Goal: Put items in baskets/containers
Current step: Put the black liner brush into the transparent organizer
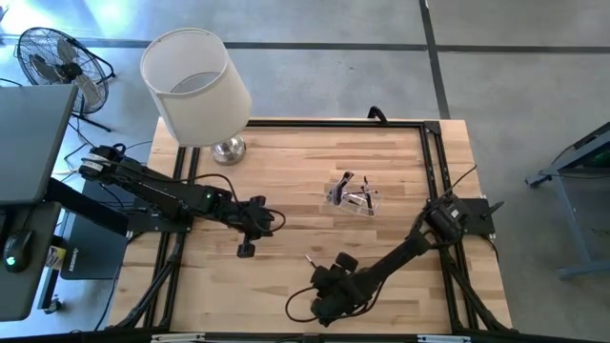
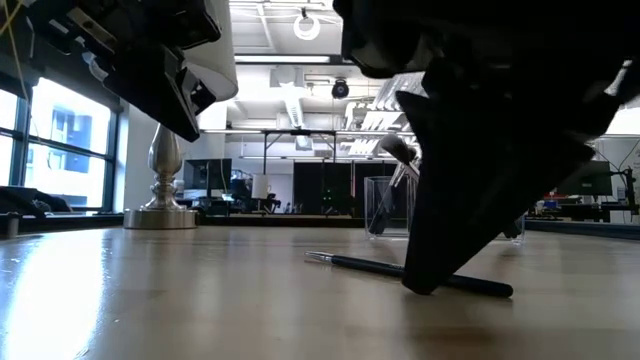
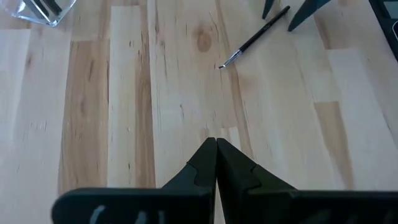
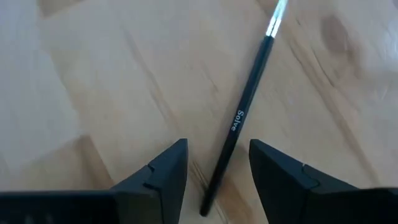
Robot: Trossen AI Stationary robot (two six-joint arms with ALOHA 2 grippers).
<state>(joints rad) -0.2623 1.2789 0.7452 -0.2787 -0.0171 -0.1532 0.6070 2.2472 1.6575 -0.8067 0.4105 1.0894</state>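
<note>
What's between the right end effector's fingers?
A brush handle, lying on the table in the open gap between the fingers, untouched; right wrist view shows it.

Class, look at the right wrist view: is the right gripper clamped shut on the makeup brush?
No. The right gripper stands open, its fingers either side of the brush, which lies flat on the table.

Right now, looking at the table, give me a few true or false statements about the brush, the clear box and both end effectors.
1. A slim brush lies flat on the table between the right end effector's open fingers. True.
2. The left end effector is open. False: its fingers are shut together.
3. The clear box is empty. False: brushes are inside.
4. The lamp stands at the table's far left corner. True.
5. The left end effector grips a brush. False: it holds nothing.
</note>
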